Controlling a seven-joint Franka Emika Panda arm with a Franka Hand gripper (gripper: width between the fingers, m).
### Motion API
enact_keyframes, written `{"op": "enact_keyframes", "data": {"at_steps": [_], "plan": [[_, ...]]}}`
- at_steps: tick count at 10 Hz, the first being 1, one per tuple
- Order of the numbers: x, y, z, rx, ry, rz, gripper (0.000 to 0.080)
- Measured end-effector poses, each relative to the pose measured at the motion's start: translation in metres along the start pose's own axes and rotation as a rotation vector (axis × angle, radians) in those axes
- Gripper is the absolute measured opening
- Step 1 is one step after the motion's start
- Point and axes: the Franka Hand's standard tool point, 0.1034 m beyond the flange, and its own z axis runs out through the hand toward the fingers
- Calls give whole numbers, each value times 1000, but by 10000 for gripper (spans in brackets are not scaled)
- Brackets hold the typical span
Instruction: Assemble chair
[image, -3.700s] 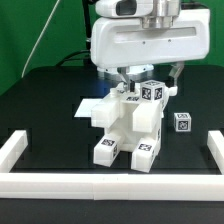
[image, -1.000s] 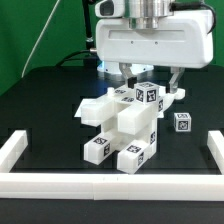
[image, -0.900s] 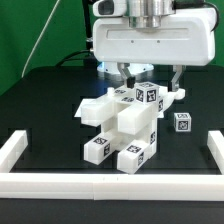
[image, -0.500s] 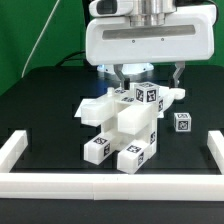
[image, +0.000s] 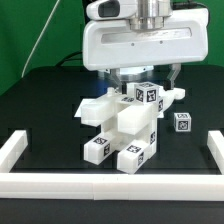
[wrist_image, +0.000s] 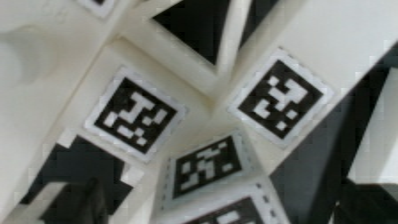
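The chair (image: 124, 124) is a blocky white assembly with black-and-white tags, standing mid-table on the black mat. A white slab of it sticks out toward the exterior view's left. My gripper (image: 146, 76) hangs just above the chair's tagged top blocks (image: 148, 95). It is open, its fingers spread wide with a tagged top block between them. One loose tagged white block (image: 183, 122) lies apart on the exterior view's right. The wrist view is filled at close range by tagged white faces of the chair (wrist_image: 135, 112); the fingers are not clear there.
Long white border rails run along the exterior view's left (image: 12, 150), front (image: 110, 186) and right (image: 214, 150) of the black mat. A green backdrop stands behind the arm.
Since the earliest frame the chair's feet sit further toward the exterior view's left. Over the last second the gripper has shifted slightly left above it; the chair has stayed still.
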Motion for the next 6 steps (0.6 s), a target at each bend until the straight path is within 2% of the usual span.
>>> {"op": "enact_keyframes", "data": {"at_steps": [2,6], "plan": [[0,0,0,2,1,159,282],[0,-1,0,4,0,426,284]]}}
